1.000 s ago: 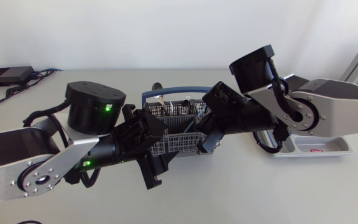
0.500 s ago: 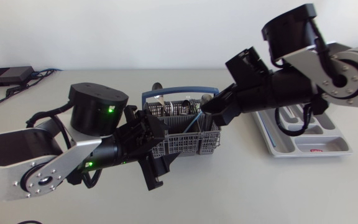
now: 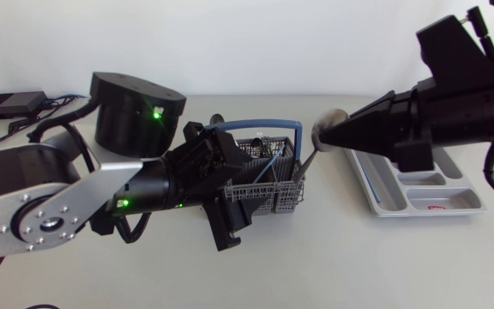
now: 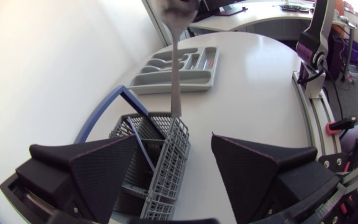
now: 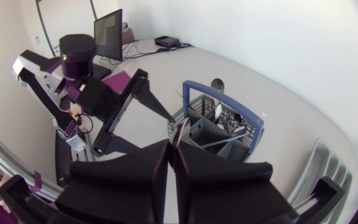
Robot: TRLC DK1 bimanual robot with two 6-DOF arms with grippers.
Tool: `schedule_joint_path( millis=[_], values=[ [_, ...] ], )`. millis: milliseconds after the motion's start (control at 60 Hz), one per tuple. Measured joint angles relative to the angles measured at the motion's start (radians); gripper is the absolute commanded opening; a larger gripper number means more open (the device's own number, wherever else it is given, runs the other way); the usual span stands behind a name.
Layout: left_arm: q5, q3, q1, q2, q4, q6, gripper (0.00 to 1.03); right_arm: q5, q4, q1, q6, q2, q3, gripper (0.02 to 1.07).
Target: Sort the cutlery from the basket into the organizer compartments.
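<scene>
**Arm poses.** The left arm enters from the left edge and lies low over the table, its forearm angled toward the middle. The left gripper sits at the near left end of the basket with its fingers spread wide. That end of the basket lies beyond the fingertips and is not pinched from two sides.

The right arm enters from the right edge and is held high over the table, with its forearm pointing left. The right gripper has its fingers pressed together on a spoon, gripping it by the bowl.

**Spoon.** It hangs over the right end of the basket. Its long axis is close to upright — bowl at the top, handle pointing down — and it leans slightly, so the handle end lies left of the bowl. The lower end is level with the basket's rim; whether it touches the mesh cannot be told.

**Setting.** A blue handle arches over the basket, and more cutlery stands in its far compartments. The organizer lies flat on the table to the right — under the right arm and well apart from the basket.
</scene>
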Motion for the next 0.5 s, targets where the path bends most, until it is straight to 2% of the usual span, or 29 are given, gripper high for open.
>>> schedule_joint_path(
  millis=[283, 383, 500],
  values=[
    [0.209, 0.105, 0.000, 0.000, -0.149, -0.042, 0.83, -0.139, -0.089, -0.006, -0.039, -0.096, -0.043, 0.09],
    [0.256, 0.128, 0.000, 0.008, -0.184, -0.042, 0.82, -0.176, -0.099, -0.005, -0.043, -0.112, -0.066, 0.09],
    [0.337, 0.141, 0.000, 0.031, -0.239, -0.042, 0.77, -0.221, -0.117, -0.005, -0.043, -0.127, -0.090, 0.09]
  ],
)
